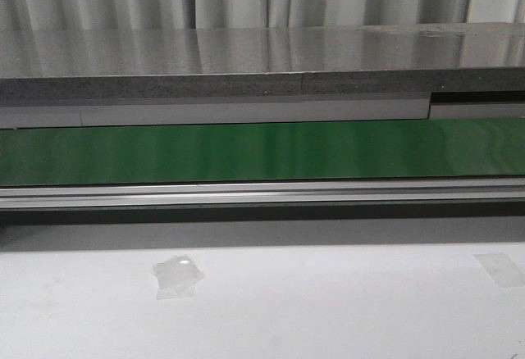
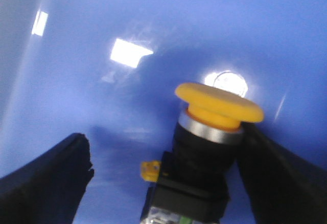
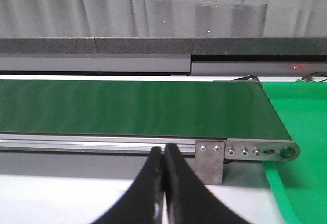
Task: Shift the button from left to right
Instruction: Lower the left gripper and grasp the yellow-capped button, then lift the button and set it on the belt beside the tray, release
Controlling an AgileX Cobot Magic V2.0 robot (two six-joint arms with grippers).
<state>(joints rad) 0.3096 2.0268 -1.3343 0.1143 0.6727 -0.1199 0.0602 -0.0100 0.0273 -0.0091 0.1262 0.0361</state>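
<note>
The button (image 2: 212, 132) shows only in the left wrist view: a yellow-orange mushroom cap, a silver ring and a black blocky body, lying on a blue surface (image 2: 153, 24). My left gripper (image 2: 163, 137) is open around it. One finger (image 2: 276, 173) touches the button just below the cap, and the other finger (image 2: 46, 178) stands well apart from it. My right gripper (image 3: 163, 150) is shut and empty, held over the white table in front of the conveyor's end. Neither gripper nor the button shows in the front view.
A green conveyor belt (image 1: 262, 150) runs across the front view behind a metal rail (image 1: 262, 193), with a grey shelf (image 1: 246, 64) behind it. Its end roller bracket (image 3: 245, 151) and a green surface (image 3: 301, 127) show in the right wrist view. Tape patches (image 1: 176, 275) lie on the white table (image 1: 328, 310).
</note>
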